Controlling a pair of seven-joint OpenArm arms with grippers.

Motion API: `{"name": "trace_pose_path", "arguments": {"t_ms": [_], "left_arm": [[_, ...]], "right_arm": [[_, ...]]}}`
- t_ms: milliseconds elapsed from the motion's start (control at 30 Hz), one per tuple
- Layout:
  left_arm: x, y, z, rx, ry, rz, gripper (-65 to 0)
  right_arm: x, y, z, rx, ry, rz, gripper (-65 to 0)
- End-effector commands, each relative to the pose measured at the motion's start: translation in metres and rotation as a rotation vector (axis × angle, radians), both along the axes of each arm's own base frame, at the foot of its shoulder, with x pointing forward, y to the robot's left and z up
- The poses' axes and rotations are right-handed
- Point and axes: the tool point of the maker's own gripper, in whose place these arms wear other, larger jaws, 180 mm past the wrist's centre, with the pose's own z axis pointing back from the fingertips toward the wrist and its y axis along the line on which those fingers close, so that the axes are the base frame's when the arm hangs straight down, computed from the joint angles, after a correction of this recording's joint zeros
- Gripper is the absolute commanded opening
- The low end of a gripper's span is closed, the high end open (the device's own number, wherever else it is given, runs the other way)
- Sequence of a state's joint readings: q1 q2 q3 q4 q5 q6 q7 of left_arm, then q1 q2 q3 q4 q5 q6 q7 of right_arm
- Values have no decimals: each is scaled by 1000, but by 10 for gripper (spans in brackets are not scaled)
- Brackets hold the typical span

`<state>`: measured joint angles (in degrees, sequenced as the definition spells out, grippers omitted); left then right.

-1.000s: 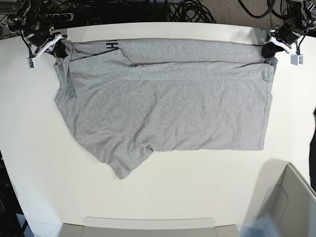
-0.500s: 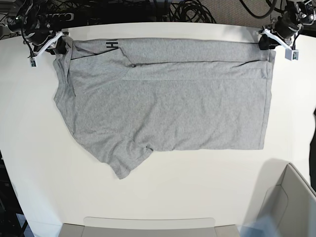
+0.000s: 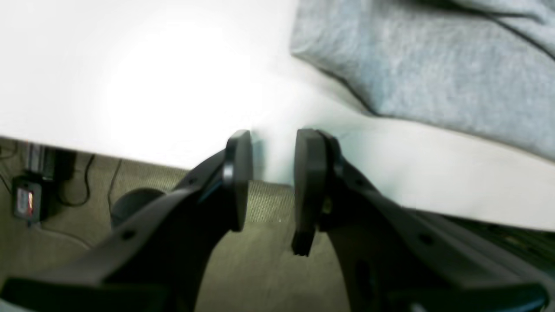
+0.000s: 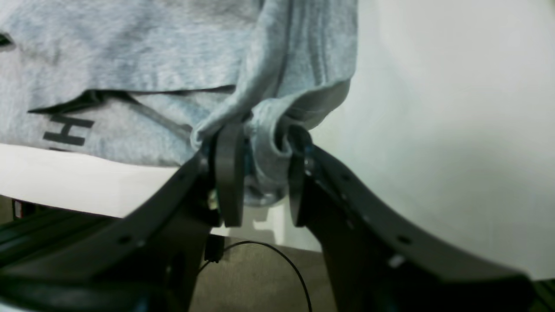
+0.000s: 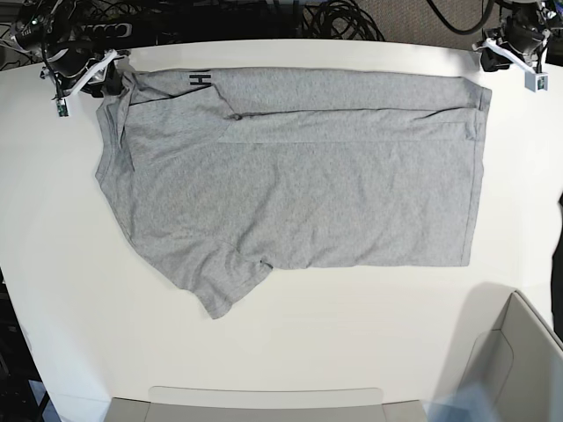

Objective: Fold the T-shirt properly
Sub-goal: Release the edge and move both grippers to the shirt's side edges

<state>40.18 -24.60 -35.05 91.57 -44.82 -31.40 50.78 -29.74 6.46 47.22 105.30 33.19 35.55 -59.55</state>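
Currently the T-shirt [image 5: 299, 185] lies spread on the white table [image 5: 352, 343], mostly flat, w/ its far long edge folded over toward the near side, showing a strip of black lettering [image 5: 201, 80] near the far-left corner in the base view. One sleeve [image 5: 230, 286] juts out at the near-left.

Right gripper [image 4: 260, 173]: jaws part-closed, letting go of a bunched wad of grey fabric at the shirt's corner; cloth fills the gap between the fingers [image 4: 227, 173] per the right wrist view. In the base view this gripper [image 5: 97, 79] sits at the table's far-left, touching the shirt.

Left gripper [image 3: 271, 173]: jaws parted, nothing between them, released. It hangs over the table edge, shirt hem [image 3: 329, 73] near but apart. Base view puts it [image 5: 497, 54] at the far-right corner, just off the shirt's corner.

Open cardboard box [image 5: 515, 360] at near-right, well apart from the shirt.
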Motion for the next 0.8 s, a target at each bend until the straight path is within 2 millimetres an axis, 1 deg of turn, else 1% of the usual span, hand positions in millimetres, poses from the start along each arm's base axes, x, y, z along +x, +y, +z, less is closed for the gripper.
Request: {"name": "trace_pose_path", "arguments": {"t_ms": [0, 33, 167, 233, 300, 367, 400, 467, 567, 633, 667, 767], "left_arm": [[7, 4, 10, 16, -33, -14, -460], [7, 4, 13, 21, -38, -16, -460], [15, 3, 21, 34, -62, -35, -460], [15, 2, 21, 34, -63, -36, -460], [16, 3, 22, 35, -69, -35, -460], [23, 1, 26, 42, -88, -46, -460], [26, 0, 28, 45, -98, -53, -460], [37, -5, 39, 56, -134, -81, -460], [77, -18, 65, 77, -256, -134, -460], [98, -24, 81, 88, -319, -159, -467], [108, -27, 88, 92, -352, -168, -481], [135, -48, 93, 62, -399, -225, -529]], "right_arm": [[3, -3, 8, -9, -29, -1, -473], [0, -6, 8, -15, -25, -8, -473], [-7, -28, 18, -53, -42, -87, -473], [-11, -42, 27, -88, -54, -129, -473], [-13, -57, 41, -128, -87, -170, -473], [-6, -63, 54, -148, -136, -194, -475], [-2, -63, 59, -153, -155, -191, -475], [9, -56, 68, -146, -197, -162, -476], [34, -32, 84, -147, -273, -56, -477], [52, -14, 89, -121, -311, -8, -477], [60, -5, 89, -103, -322, 7, -477], [86, 15, 88, -83, -328, 20, -477]]}}
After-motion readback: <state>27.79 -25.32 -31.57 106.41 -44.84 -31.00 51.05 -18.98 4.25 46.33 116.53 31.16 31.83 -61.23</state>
